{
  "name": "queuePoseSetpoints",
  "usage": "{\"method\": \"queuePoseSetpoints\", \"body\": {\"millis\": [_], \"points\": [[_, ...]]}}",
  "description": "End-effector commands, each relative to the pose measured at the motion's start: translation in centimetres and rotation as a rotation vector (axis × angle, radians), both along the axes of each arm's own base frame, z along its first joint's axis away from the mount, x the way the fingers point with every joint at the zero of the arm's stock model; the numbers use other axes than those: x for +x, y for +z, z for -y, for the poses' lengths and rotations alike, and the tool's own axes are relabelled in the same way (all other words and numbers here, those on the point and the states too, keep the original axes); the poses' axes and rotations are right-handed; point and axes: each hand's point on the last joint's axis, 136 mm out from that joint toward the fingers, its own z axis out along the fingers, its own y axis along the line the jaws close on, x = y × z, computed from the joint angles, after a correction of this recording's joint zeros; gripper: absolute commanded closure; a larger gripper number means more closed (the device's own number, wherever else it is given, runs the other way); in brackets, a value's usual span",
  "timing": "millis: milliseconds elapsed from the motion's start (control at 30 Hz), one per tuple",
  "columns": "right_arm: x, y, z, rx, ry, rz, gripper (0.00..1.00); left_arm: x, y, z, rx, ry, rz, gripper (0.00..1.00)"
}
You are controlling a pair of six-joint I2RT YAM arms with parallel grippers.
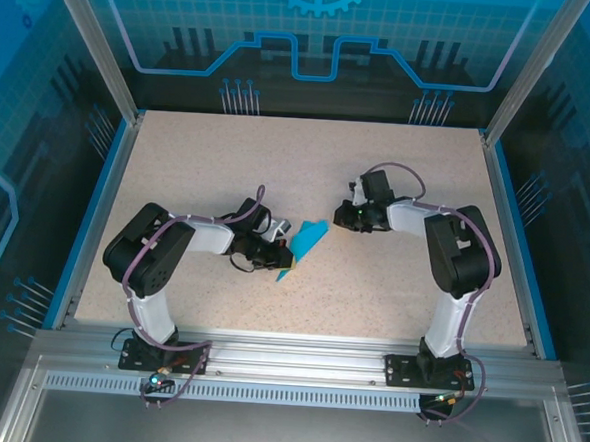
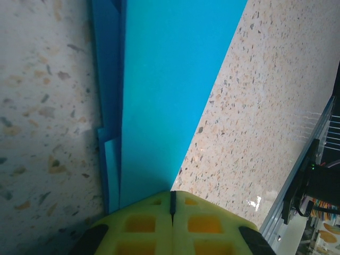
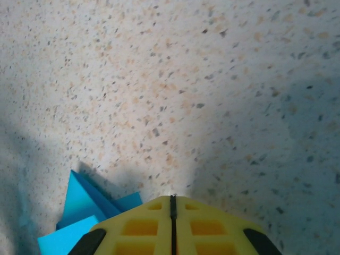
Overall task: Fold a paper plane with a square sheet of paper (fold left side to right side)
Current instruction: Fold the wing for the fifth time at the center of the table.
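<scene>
Pinching is what my left claw seems to be doing at the bottom edge of its wrist view. It is pressed together with no gap, and the paper plane runs straight into its seam. I take the plane as nipped near its nose, though the contact itself is hidden. From there the cyan paper widens up the frame to the top edge, with layered folds stacked along its left side and speckled counter on both sides.

My right claw is also closed, on nothing. In its wrist view the plane pokes in at the lower left corner, near the claw but apart from it. From above, the plane lies mid-frame between the two claws, nose toward the lower left.

I judge the folding nearly finished, since this is a slim dart and no square. The next move calls for sharpening the centre crease or a gentle set-down, letting go without dragging the thin paper.
</scene>
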Motion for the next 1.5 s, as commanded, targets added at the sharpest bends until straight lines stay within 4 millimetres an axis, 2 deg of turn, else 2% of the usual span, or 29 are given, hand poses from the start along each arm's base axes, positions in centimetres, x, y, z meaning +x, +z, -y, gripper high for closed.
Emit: {"method": "queuePoseSetpoints", "body": {"millis": [0,100,200,333,500,667,833,967,1067,1167,1300,1467], "points": [[-0.9,4.1,-1.7,0.014,0.053,0.077,0.92,-2.4,-2.1,-1.7,0.075,0.001,-0.089,1.0],[-2.9,5.0,-3.7,0.044,0.092,0.078,0.92,-2.2,-1.7,-1.6,0.067,0.0,-0.08,1.0],[-5.0,4.8,-5.5,0.075,0.107,0.067,0.91,-2.2,-1.5,-1.5,0.065,-0.001,-0.078,1.0],[-6.6,3.5,-8.0,0.114,0.137,0.032,0.91,-2.2,-1.3,-1.4,0.057,-0.006,-0.076,1.0],[-7.1,1.2,-9.4,0.109,0.155,-0.027,0.91,-1.9,-0.7,-1.2,0.043,-0.005,-0.066,1.0],[-7.5,-1.2,-8.9,0.057,0.139,-0.092,0.91,-1.7,0.4,-0.7,0.01,-0.012,-0.053,1.0],[-8.3,-3.4,-7.5,-0.025,0.109,-0.169,0.91,-1.4,3.3,-0.1,-0.041,-0.019,-0.018,0.92],[-8.9,-4.3,-6.8,-0.064,0.109,-0.195,0.92,-1.4,5.7,-0.1,-0.061,-0.019,0.009,0.9],[-9.0,-4.3,-6.7,-0.073,0.113,-0.195,0.92,-1.9,6.5,-0.1,-0.073,-0.023,-0.009,0.89],[-8.9,-4.1,-6.6,-0.083,0.114,-0.191,0.92,-3.0,6.5,0.1,-0.1,-0.04,-0.053,0.9],[-8.9,-4.3,-6.6,-0.091,0.119,-0.195,0.92,-4.2,5.5,-0.2,-0.076,-0.067,-0.077,0.89],[-8.9,-4.3,-6.5,-0.096,0.12,-0.197,0.92,-4.1,4.1,-0.5,-0.041,-0.063,-0.087,0.89]]}}
